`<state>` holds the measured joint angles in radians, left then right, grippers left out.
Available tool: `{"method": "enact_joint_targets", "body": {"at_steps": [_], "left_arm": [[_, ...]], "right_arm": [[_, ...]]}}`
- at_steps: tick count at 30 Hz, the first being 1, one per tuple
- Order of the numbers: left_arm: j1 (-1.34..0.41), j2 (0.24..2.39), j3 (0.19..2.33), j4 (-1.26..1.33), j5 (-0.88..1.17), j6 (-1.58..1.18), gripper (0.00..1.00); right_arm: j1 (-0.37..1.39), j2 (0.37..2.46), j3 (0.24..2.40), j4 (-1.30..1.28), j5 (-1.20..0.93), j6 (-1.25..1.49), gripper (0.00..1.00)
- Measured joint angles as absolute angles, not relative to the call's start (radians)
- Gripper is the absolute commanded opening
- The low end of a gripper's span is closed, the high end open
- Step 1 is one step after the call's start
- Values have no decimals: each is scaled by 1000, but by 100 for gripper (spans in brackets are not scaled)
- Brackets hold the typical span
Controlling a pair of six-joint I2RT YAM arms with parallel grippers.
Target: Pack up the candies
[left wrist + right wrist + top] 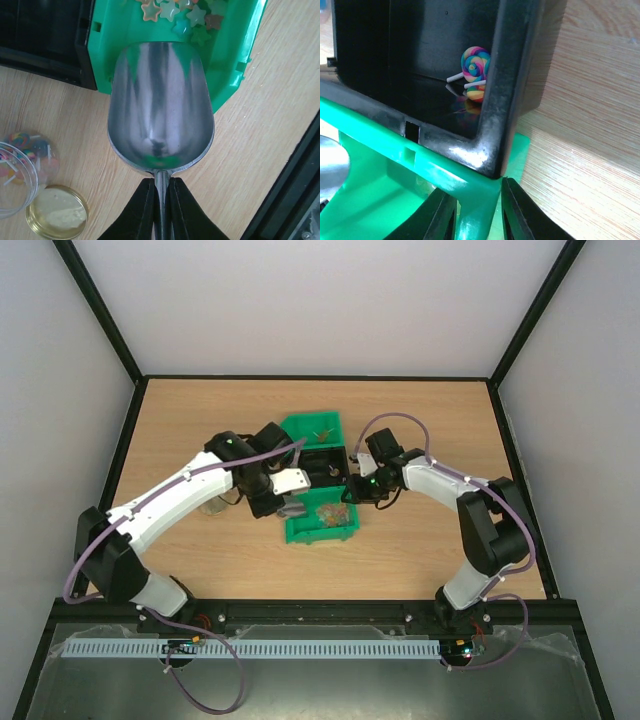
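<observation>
Closest to the left wrist lens, the left gripper point(160, 182) is pinched narrow on the thin handle of a metal scoop point(160, 105), its black fingers point(140, 210) pressing the stem from both sides. Its bowl holds nothing (only reflections inside) and reaches straight ahead of the gripper, the front lip over the near wall of a green bin point(235, 65). Star-shaped candies point(175, 12) in pink, orange, yellow and green lie in that bin just beyond the lip. Ahead and to the left of this gripper a black bin point(45, 35) butts against the green one. To the gripper's left on the worktop point(260, 150) stands a clear jar point(12, 175) with striped lollipops point(30, 145) inside, and a gold lid point(56, 212) lies flat just beside it. The right gripper point(476, 200) is closed on a corner wall of the green bin, one finger on each side. Just ahead of it, inside the black bin, two swirl lollipops point(475, 70) rest against the wall.
</observation>
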<state>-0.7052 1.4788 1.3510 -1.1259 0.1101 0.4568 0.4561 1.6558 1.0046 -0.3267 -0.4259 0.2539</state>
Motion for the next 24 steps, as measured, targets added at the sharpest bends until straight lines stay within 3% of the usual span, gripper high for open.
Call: {"method": "enact_joint_targets", "body": {"at_steps": [12, 24], "left_arm": [[-775, 1589, 1351, -1108, -54, 450, 2], [-791, 1674, 1358, -1022, -26, 475, 2]], "right_arm": [[459, 1665, 1012, -307, -430, 278, 25], [460, 1665, 1012, -307, -429, 279, 21]]}}
